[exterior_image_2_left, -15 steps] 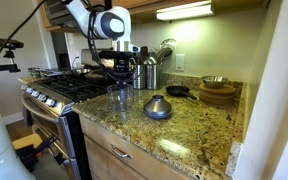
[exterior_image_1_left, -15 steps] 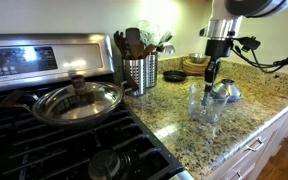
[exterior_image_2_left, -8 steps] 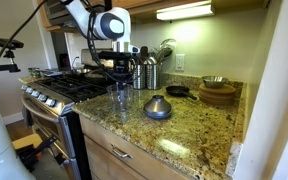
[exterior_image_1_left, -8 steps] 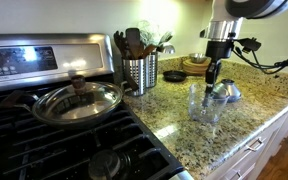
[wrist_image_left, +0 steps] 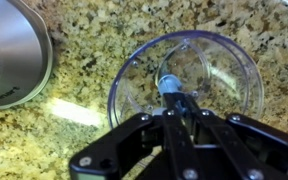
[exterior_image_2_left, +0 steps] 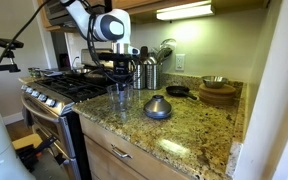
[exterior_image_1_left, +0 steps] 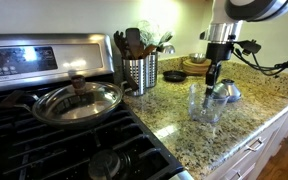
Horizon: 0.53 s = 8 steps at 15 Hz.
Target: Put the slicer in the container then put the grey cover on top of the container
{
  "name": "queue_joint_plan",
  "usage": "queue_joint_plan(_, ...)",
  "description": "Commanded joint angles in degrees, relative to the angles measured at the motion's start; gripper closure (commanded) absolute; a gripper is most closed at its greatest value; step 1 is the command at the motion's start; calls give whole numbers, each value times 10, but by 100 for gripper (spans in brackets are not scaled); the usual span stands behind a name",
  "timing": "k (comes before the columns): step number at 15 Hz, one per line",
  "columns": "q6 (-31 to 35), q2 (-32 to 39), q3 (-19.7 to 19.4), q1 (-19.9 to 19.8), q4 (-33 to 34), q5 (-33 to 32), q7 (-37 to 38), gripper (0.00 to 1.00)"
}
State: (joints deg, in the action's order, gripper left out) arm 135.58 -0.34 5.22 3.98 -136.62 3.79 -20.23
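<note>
The clear container [exterior_image_1_left: 205,104] stands on the granite counter; it also shows in an exterior view [exterior_image_2_left: 121,98] and as a round rim in the wrist view [wrist_image_left: 189,38]. My gripper [exterior_image_1_left: 212,74] [exterior_image_2_left: 119,76] hangs straight over it, its fingers [wrist_image_left: 174,108] shut on the slicer's blue-grey stem [wrist_image_left: 169,86], which reaches down inside the container. The grey cover [exterior_image_1_left: 225,92] [exterior_image_2_left: 157,107] lies dome-up on the counter just beside the container; in the wrist view it sits at the upper left [wrist_image_left: 9,50].
A perforated steel utensil holder [exterior_image_1_left: 139,72] stands behind the container. A pan with a glass lid [exterior_image_1_left: 76,100] sits on the stove. A steel bowl on round wooden boards and a small black pan [exterior_image_2_left: 177,91] are at the counter's back. The counter's edge [exterior_image_1_left: 246,135] is close.
</note>
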Motion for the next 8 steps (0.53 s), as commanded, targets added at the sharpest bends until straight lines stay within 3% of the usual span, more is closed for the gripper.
queue_joint_plan(1,38,2,-3,2,-13,5,-22,92)
queue_joint_plan(8,27,5,-3,1,-15,-6,-16,92)
